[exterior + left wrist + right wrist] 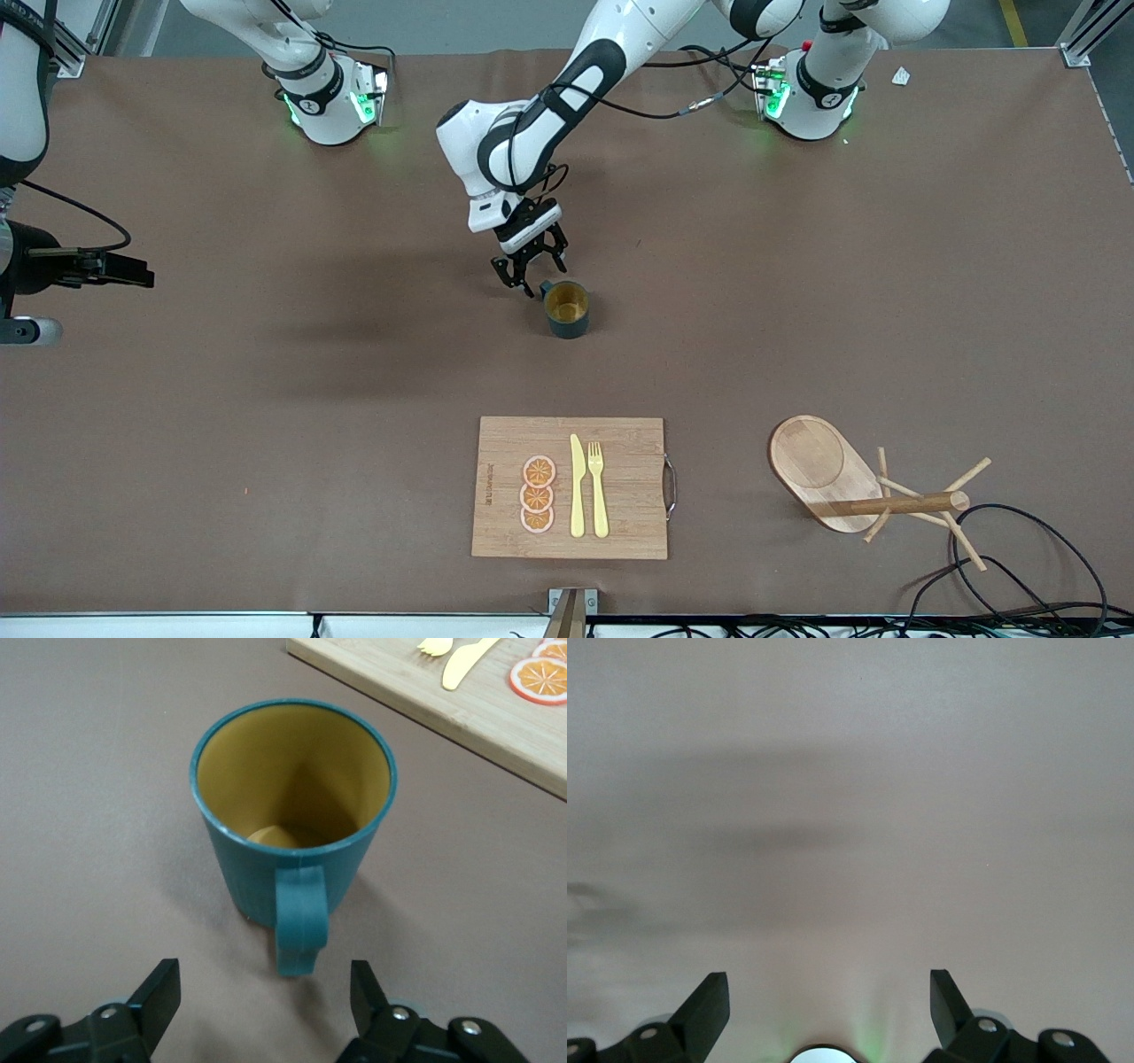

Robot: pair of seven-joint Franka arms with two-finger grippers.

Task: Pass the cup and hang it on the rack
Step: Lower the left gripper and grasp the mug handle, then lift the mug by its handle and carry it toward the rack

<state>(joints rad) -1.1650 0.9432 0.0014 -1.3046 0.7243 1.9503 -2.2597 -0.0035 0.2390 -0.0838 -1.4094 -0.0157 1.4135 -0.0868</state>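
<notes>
Your cup [567,308]: teal outside, mustard inside. Table [266,399] brown. Board [620,523] pale wood; orange slices [538,494], yellow cutlery [588,486].

The front camera looks down from high, facing both arm bases. The left wrist camera sits low and close to the cup [292,815], also visible from the front [567,307]. The right wrist camera looks at bare table [850,815].

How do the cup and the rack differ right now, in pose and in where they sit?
The cup stands upright, mouth up; the rack stands upright too, pole up. The cup is dark teal, the rack pale wood. The cup sits mid-table, by the open left tool; the rack lies nearer the front camera, toward the left arm's end. Both rest on the table.
</notes>
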